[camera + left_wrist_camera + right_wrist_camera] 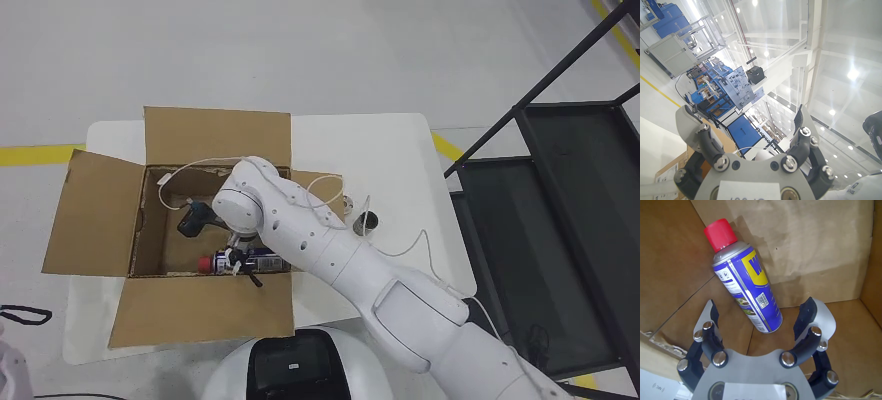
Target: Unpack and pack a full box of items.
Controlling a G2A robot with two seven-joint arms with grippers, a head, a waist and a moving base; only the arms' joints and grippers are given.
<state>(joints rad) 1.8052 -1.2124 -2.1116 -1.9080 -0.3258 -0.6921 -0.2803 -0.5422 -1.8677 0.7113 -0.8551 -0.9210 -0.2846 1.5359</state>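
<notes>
While the right arm stretches in over the white table (400, 150) and folds at the wrist to dip into the open cardboard box (100, 215), its gripper (761, 313) hangs low over the box floor. The fingers (806, 315) are spread wide, holding nothing. And there's the spray can (745, 275), lying on its side on the box floor along the wall nearest the robot, red cap (721, 234) pointing away from the gripper. The can's base sits right between the two open pads, with a gap showing on either side, so no contact. Seen from above, there's a dark object near the middle of the box; what it is, I cannot tell. Over to the left gripper (744, 113): it's tipped upward, facing the hall ceiling, fingers wide apart and nothing between them.
</notes>
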